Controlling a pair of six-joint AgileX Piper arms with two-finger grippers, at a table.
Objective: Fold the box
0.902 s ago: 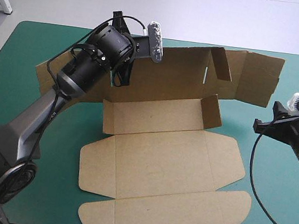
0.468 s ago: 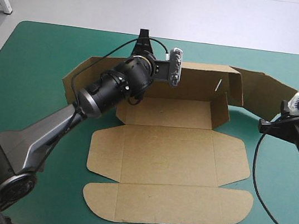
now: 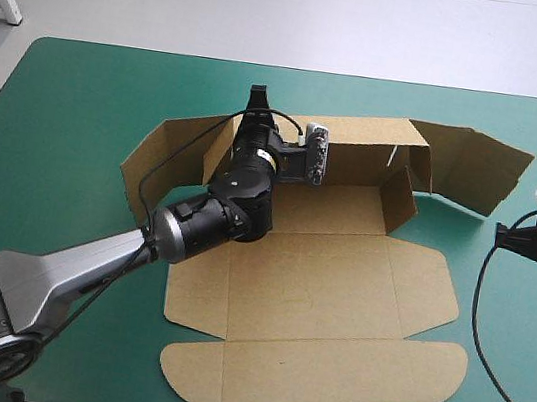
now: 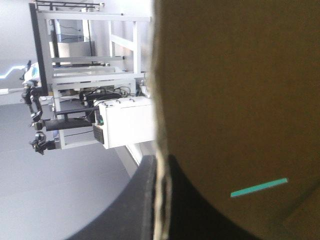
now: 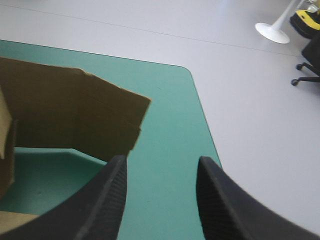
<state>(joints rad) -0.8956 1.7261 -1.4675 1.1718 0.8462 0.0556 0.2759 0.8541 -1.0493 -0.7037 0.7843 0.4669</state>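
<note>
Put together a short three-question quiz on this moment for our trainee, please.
1. True or false: the right gripper is shut on the box.
2. What does the left gripper hold? A: the top edge of the raised rear wall. B: the wing at the box's right end. C: nothing.
3. Fill in: the rounded front flap lies ___ on the teal-green cover.

Key: 1 false, it stands open and apart from the box, near the table's right edge. 2 A. 3 flat.
</note>
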